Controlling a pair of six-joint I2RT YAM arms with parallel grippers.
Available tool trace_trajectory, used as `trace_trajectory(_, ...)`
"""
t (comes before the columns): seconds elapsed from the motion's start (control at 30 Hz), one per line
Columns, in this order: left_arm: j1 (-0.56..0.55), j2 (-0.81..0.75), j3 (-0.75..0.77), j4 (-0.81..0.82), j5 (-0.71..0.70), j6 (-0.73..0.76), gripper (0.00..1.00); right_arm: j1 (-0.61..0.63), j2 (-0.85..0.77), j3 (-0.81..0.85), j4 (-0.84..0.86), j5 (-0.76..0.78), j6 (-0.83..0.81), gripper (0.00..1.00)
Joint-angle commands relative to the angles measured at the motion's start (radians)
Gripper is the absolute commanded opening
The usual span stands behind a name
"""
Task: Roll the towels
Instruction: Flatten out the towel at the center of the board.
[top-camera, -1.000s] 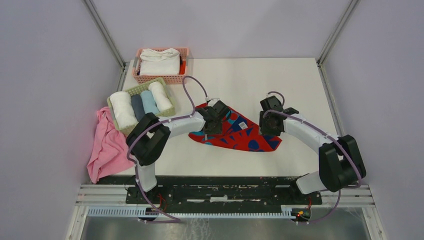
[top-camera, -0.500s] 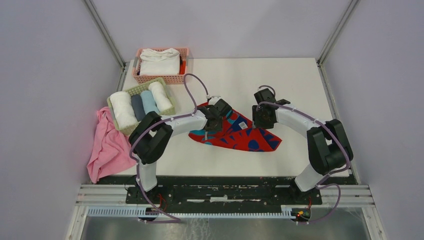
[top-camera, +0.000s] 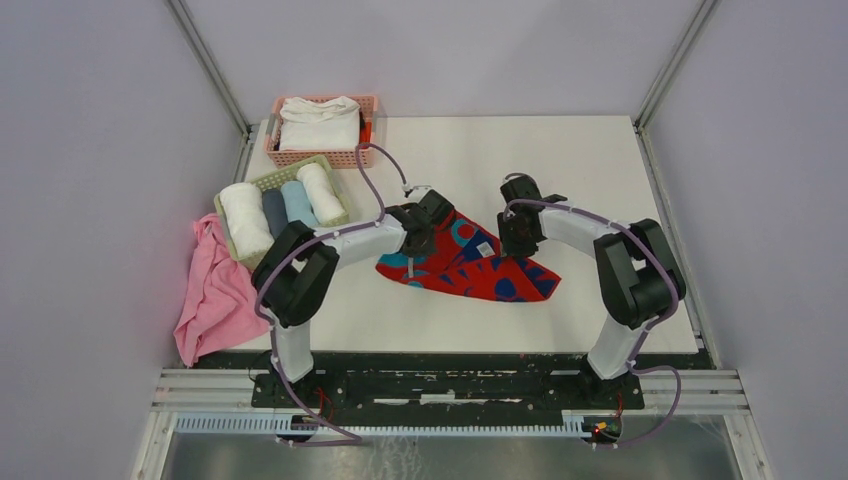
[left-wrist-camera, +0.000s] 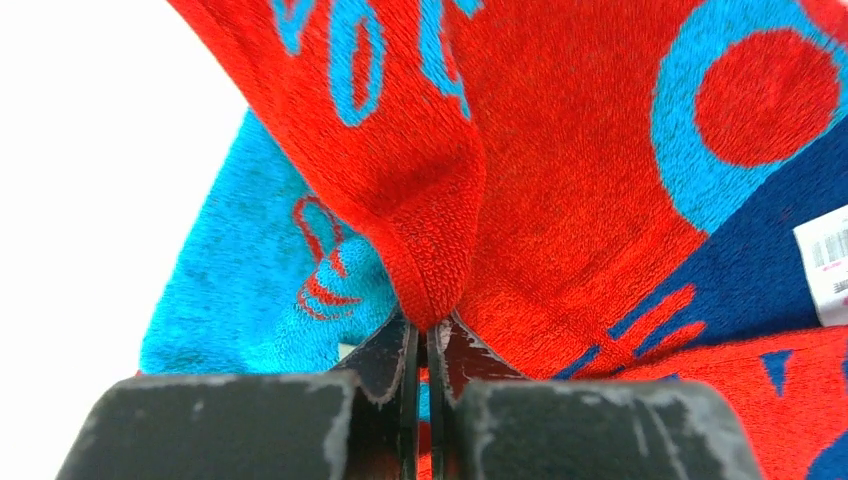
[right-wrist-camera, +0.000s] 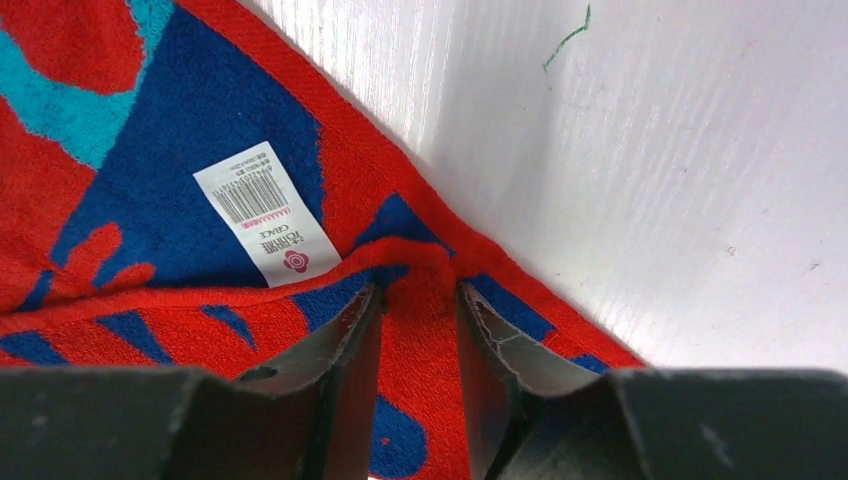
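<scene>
Over the desk (top-camera: 560, 160) from above, one red towel (top-camera: 470, 268) lies crumpled between two arms, held at its far edge, I'd guess so it can be pulled flat for rolling. Four rolls (top-camera: 298, 205) fill one green basket (top-camera: 290, 176) and one white towel (top-camera: 318, 125) sits in the pink basket (top-camera: 320, 157). Left close-up: the left end effector (left-wrist-camera: 422, 325) is clamped tight on a pinched fold. Right close-up: the right end effector (right-wrist-camera: 418, 295) squeezes a thicker hem fold, jaws half closed

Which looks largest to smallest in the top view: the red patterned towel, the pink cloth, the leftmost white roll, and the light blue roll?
Largest: red patterned towel and pink cloth, about alike, too close to rank.
Then the leftmost white roll.
Smallest: the light blue roll.
</scene>
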Motion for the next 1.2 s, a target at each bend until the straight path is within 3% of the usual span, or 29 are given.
trace_trajectory(0.0,0.054,-0.112,0.009,0.01,0.024,0.054,0.03,0.0,0.015,0.031,0.017,-0.027,-0.019,0.37)
trace_trajectory(0.17,0.14,-0.207,-0.018,-0.006,0.126,0.074,0.03,-0.001,-0.04,0.037,-0.008,-0.017,-0.027,0.19)
trace_trajectory(0.37,0.28,-0.309,-0.032,-0.039,0.242,0.102,0.03,-0.001,-0.152,0.06,-0.078,0.091,-0.031,0.18)
trace_trajectory(0.6,0.429,-0.325,0.034,-0.045,0.383,0.119,0.03,-0.039,-0.203,0.161,-0.138,0.241,-0.005,0.06)
trace_trajectory(0.9,0.507,-0.192,0.286,-0.042,0.582,0.084,0.03,-0.138,-0.135,0.394,-0.22,0.29,-0.059,0.14)
trace_trajectory(1.0,0.507,-0.211,0.216,-0.017,0.622,0.066,0.03,-0.139,-0.154,0.356,-0.233,0.309,-0.063,0.15)
trace_trajectory(1.17,0.507,-0.301,-0.043,0.059,0.622,0.03,0.03,-0.139,-0.299,0.109,-0.196,0.29,-0.003,0.17)
